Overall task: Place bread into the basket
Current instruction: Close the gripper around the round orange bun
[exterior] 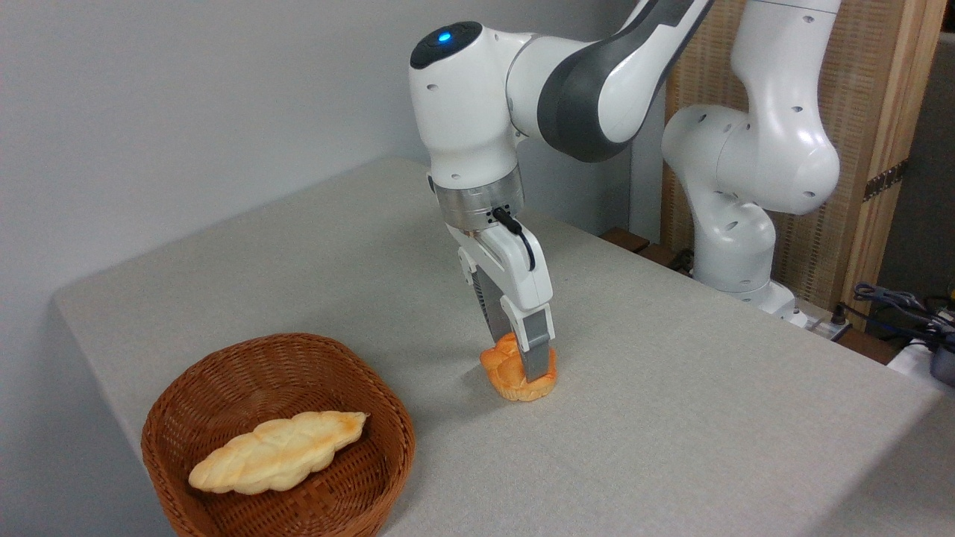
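A grey table [671, 418] stands against a pale wall. On it, right of centre, sits a small golden-orange bun [517, 375], with the robot's gripper [522, 362] lowered over it, one finger [536, 344] in front and the other behind, not clamped on it. To the left, well apart, a round wicker basket [224, 373] holds a long pale braided loaf [276, 453]. The white arm [477, 112] reaches in from the right, its wrist pointing down.
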